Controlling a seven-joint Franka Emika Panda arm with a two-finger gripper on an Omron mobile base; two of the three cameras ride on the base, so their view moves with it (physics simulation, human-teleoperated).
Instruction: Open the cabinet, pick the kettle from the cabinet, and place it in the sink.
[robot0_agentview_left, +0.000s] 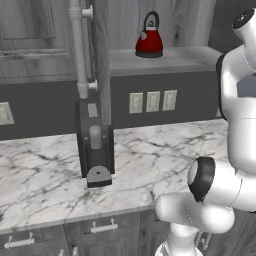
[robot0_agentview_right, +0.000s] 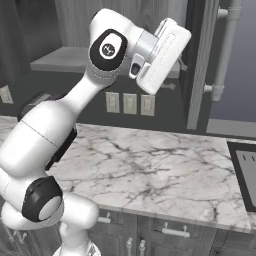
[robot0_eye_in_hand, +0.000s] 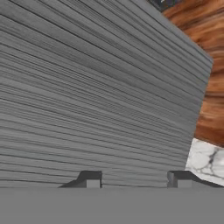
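Observation:
The cabinet stands open, its door swung out edge-on with the long silver handle beside it. The red kettle sits upright on the cabinet shelf, untouched. In the right base view my white hand is raised at shelf height in front of the cabinet, close to the left of the open door. In the hand view my gripper faces grey wood-grain panel at very close range; its fingertips stand apart with nothing between them. The sink shows at the far right.
A dark appliance stands on the white marble counter below the open door. Wall outlets line the backsplash under the shelf. Low drawers with short handles run along the counter front.

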